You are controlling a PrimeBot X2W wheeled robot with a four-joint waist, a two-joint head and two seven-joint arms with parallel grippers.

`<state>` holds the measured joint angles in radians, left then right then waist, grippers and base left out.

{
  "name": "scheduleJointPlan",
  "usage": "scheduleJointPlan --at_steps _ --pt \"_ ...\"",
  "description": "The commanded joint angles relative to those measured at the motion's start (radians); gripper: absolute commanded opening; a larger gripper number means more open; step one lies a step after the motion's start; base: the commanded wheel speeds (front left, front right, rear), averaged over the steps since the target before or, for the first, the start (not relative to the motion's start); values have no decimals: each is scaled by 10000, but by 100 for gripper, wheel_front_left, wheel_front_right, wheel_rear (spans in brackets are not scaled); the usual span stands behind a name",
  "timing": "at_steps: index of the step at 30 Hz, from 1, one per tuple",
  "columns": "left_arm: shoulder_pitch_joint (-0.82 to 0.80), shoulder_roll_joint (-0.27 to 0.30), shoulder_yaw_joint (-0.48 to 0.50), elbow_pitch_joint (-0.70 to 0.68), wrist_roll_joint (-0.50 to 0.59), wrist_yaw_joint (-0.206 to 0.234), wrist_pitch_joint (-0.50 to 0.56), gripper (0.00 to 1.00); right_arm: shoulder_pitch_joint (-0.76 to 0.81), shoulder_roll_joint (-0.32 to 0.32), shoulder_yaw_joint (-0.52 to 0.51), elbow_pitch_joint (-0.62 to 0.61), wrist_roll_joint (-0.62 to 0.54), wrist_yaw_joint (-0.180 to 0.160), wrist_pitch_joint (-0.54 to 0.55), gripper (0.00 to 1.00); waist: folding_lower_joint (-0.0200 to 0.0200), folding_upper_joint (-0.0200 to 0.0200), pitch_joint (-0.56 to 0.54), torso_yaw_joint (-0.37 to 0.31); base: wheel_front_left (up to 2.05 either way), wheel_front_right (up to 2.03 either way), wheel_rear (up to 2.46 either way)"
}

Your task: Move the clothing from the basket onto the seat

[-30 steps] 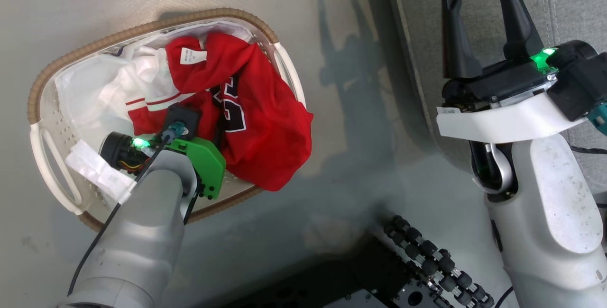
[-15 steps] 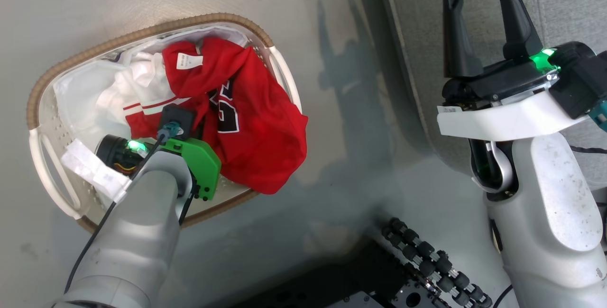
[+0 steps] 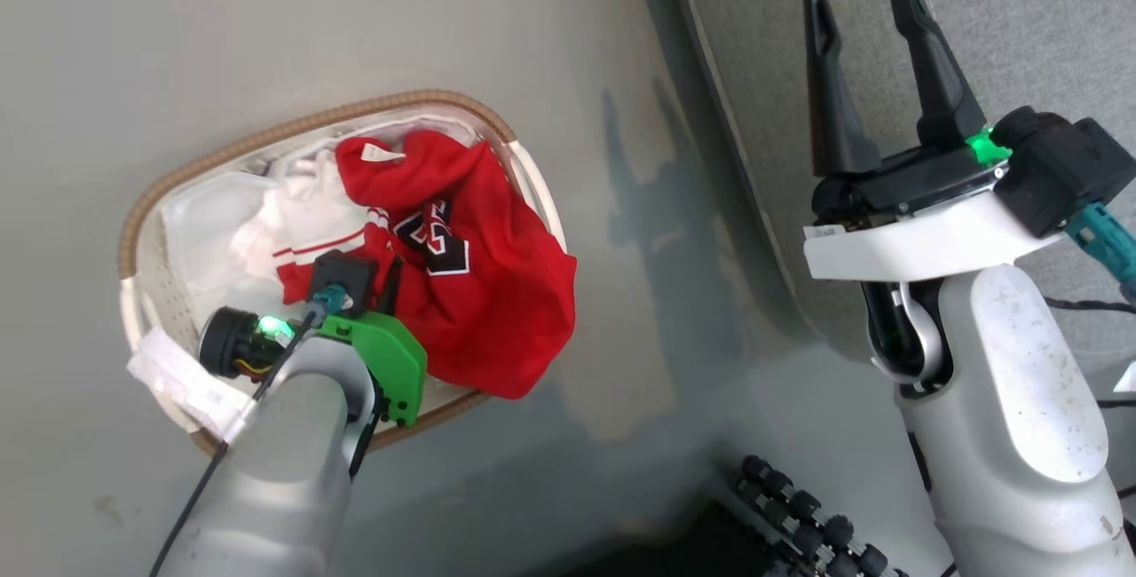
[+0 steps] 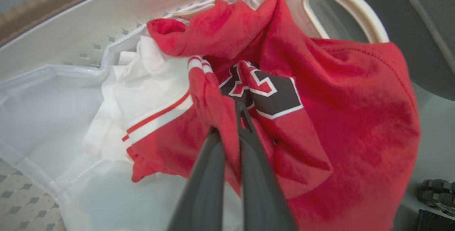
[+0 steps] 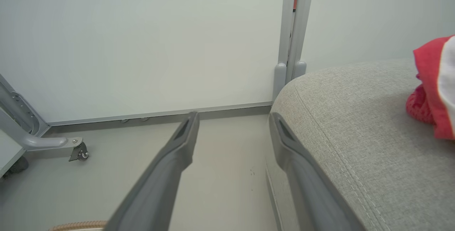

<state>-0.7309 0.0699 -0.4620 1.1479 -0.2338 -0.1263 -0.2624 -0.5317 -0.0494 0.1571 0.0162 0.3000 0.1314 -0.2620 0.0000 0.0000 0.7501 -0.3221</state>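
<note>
while pinched, clothing (image 3: 497,311) stretches toward seat (image 3: 1047,27)

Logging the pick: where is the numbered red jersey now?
Head view, left side: the red jersey lies in the basket, spilling over its rim toward the couch, the left gripper shut on a fold by its numerals.

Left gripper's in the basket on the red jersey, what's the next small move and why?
Probably lift straight up. The left gripper is shut on a fold of the red jersey, which lies in the basket, partly draped over its rim; raising should clear it for the couch.
</note>
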Motion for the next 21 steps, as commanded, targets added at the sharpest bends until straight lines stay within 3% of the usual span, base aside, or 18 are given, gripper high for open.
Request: scheduleJointPlan --at_steps 1,21 --pt "300 6 35 -211 -40 32 -31 0 224 -36 -26 118 -120 -14 -45 100 0 0 -824 546 0 0 0" --pt "3108 -105 840 -3998 300 69 -34 0 1697 -43 -11 946 -653 -14 -45 100 0 0 -3705 2117 0 0 0"
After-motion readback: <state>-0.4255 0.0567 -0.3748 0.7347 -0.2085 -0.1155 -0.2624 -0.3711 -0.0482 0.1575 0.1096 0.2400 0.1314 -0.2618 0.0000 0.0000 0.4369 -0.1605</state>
